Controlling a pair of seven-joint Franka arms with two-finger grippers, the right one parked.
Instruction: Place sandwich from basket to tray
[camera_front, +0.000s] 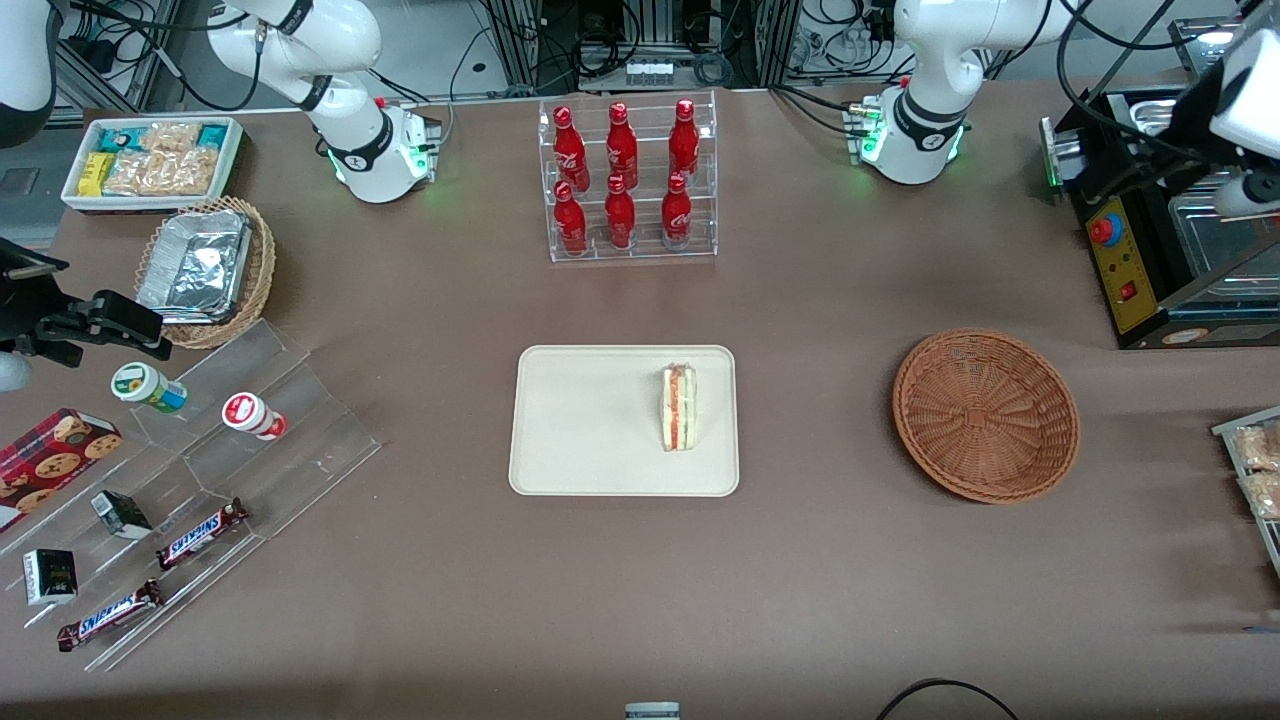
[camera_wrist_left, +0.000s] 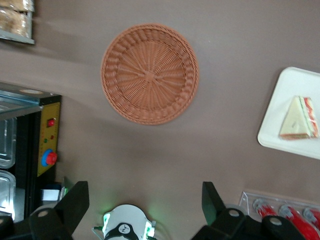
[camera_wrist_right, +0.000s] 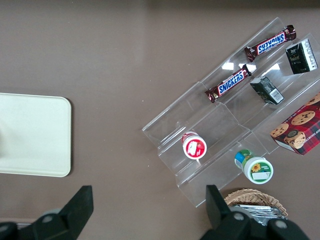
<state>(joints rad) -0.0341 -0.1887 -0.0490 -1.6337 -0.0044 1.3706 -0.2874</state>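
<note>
From the front, the sandwich (camera_front: 679, 407) stands on its edge on the tray (camera_front: 580, 440), on the half nearer the basket (camera_front: 985, 415), its red and green filling stripe facing up. The basket sits well apart from the tray, toward my working end of the table, with nothing in it. Farther from the camera than the tray, a clear rack (camera_front: 632, 180) holds red bottles. My arm reaches off the edge of this view above the black oven (camera_front: 1170, 230), but my gripper itself is seen here.

From my wrist, my gripper (camera_wrist_left: 145, 205) hangs high above the table with its two dark fingers (camera_wrist_left: 75, 200) spread wide and nothing between them. The basket (camera_wrist_left: 150, 74) lies below, bare inside. The sandwich (camera_wrist_left: 299, 120) rests on the basket's side of the tray (camera_wrist_left: 280, 135).

From the parked arm's wrist, a part of the tray (camera_wrist_right: 35, 135) shows, beside a clear stepped stand (camera_wrist_right: 220, 125) with chocolate bars (camera_wrist_right: 228, 86) and small tubs (camera_wrist_right: 194, 146).
</note>
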